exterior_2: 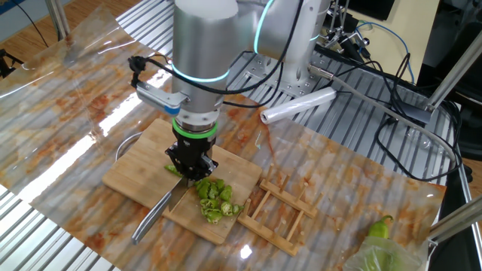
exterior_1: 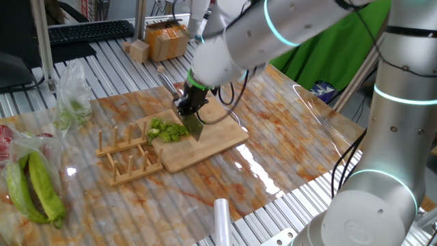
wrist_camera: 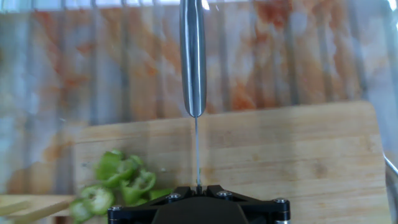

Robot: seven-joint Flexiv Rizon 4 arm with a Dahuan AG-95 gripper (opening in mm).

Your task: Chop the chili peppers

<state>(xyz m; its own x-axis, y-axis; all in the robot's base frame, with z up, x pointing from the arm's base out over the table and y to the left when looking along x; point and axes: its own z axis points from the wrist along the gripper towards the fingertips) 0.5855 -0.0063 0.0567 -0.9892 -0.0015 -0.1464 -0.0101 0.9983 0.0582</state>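
A pile of bright-green chili pepper slices lies on the bamboo cutting board. My gripper is shut on a knife. It holds the blade upright on its edge, down at the board right beside the slices. The steel handle sticks out past the board. A short green chili piece shows on the other side of the blade, partly hidden under the gripper.
A wooden slotted rack lies against the board's end. Plastic bags with bigger yellow-green peppers sit beyond the rack. A roll of film lies at the mat's edge. Cardboard boxes stand at the back.
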